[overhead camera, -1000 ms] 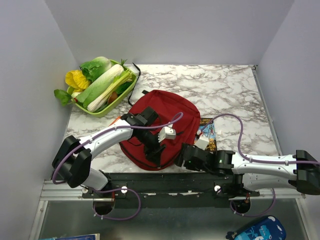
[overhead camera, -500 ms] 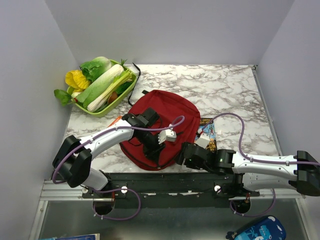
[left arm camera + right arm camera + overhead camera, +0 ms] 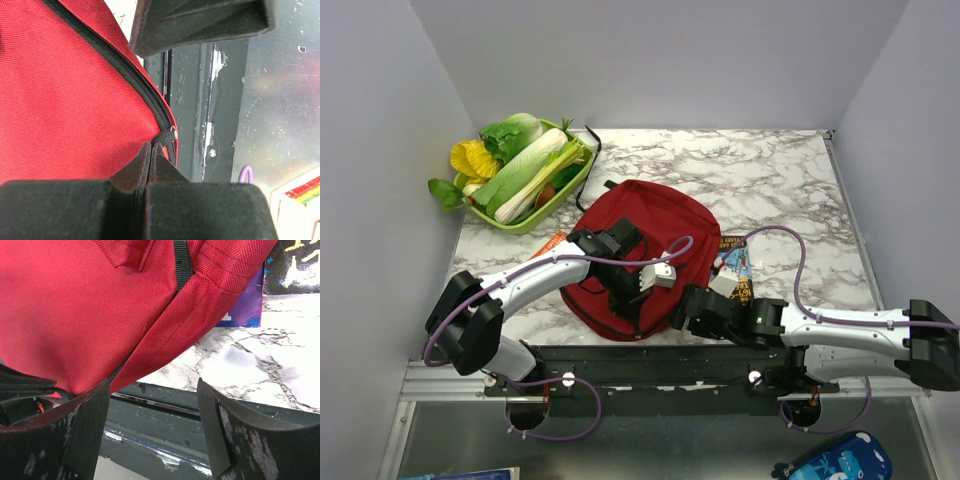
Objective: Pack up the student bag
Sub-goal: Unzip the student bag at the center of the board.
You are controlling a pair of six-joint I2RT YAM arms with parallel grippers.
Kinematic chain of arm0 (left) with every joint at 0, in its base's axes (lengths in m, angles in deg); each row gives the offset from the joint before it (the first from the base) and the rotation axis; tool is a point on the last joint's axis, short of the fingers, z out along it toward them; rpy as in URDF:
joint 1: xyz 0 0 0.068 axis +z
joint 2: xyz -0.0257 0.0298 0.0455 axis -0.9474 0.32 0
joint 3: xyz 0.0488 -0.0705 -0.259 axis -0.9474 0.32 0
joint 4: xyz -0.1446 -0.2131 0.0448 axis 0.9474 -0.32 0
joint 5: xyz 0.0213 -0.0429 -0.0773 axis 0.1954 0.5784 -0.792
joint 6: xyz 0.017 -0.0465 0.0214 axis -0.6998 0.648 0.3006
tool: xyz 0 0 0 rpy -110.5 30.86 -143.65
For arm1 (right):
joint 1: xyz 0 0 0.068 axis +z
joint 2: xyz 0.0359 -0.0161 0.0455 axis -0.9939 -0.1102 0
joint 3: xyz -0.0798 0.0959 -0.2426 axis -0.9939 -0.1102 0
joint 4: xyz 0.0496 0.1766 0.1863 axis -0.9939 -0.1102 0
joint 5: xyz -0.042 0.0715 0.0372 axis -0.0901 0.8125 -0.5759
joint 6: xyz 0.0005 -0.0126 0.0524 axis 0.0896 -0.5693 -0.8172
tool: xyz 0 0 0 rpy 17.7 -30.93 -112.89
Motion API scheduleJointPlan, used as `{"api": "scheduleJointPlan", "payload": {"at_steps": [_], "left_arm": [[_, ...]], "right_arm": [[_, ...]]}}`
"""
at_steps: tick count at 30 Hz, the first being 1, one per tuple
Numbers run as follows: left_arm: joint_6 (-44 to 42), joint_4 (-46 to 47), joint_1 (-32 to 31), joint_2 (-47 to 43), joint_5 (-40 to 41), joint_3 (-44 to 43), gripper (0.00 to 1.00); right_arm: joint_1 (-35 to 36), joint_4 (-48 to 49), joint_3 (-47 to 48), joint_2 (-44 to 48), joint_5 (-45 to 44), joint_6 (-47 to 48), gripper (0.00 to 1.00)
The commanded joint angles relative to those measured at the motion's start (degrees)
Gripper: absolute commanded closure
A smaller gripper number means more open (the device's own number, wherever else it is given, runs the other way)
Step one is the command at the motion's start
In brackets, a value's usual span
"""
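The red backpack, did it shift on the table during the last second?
No. The student bag keeps its place: its far edge is equally near the green basket, its near corner still at the black rail.

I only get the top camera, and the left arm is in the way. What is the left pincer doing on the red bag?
Observer: The left wrist camera shows the left pincer shut, its tips meeting right at the black zipper pull of the student bag. I cannot tell if the pull is pinched.
Operator: And the right pincer by the bag's corner?
Observer: The right pincer is open. The bag's red corner sits just ahead of it, not gripped.
Operator: What is the colourful thing beside the bag?
Observer: It looks like a purple book cover, and the right wrist camera shows the bag's edge overlapping it.
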Motion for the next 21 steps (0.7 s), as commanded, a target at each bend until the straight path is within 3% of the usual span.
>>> {"api": "scheduleJointPlan", "payload": {"at_steps": [1, 16, 20, 21], "left_arm": [[-1.05, -1.46, -0.4, -1.24, -0.61, -2.0, 1.0], [-0.17, -2.51, -0.49, -3.35, -0.96, -4.2, 1.0], [-0.08, -2.34, -0.58, -3.97, -0.79, -4.64, 1.0], [0.09, -2.16, -0.58, -4.05, -0.61, -4.9, 1.0]], "right_arm": [[-0.6, 1.39, 1.97, -2.94, -1.26, -0.53, 0.21], [-2.09, 4.73, 8.03, -13.67, 3.31, -0.44, 0.25], [-2.09, 5.35, 8.21, -16.22, 5.42, -1.23, 0.38], [-2.18, 5.35, 8.12, -16.05, 4.82, -1.14, 0.51]]}}
